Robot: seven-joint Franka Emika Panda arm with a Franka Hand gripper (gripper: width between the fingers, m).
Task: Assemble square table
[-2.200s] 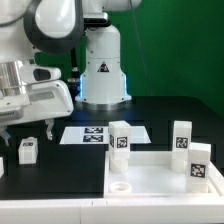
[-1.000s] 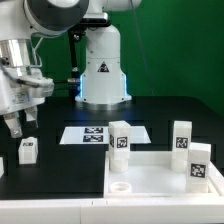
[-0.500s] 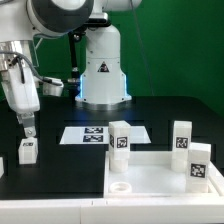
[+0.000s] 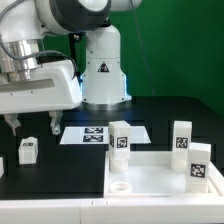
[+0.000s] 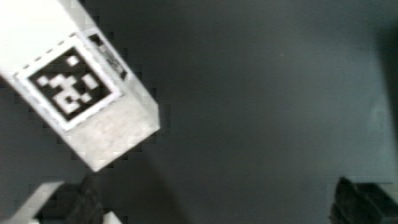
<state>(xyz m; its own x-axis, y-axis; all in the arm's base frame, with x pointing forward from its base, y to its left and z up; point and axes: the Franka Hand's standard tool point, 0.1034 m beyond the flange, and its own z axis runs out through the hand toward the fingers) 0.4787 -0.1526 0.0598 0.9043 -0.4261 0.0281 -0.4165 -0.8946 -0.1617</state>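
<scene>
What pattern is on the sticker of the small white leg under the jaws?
A black-and-white square tag on the small white leg, clearest in the wrist view.

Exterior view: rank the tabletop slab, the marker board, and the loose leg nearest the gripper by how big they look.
1. The tabletop slab, clearly largest, though also nearest the camera.
2. The marker board, a thin flat strip.
3. The loose leg, smallest, lying below the open gripper.

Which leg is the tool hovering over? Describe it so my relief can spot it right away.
Start at the big white square tabletop at the exterior view's lower right, then look across the black table to the exterior view's left. Below the open tool lies a short white leg, alone, while the upright legs cluster around the tabletop.
</scene>
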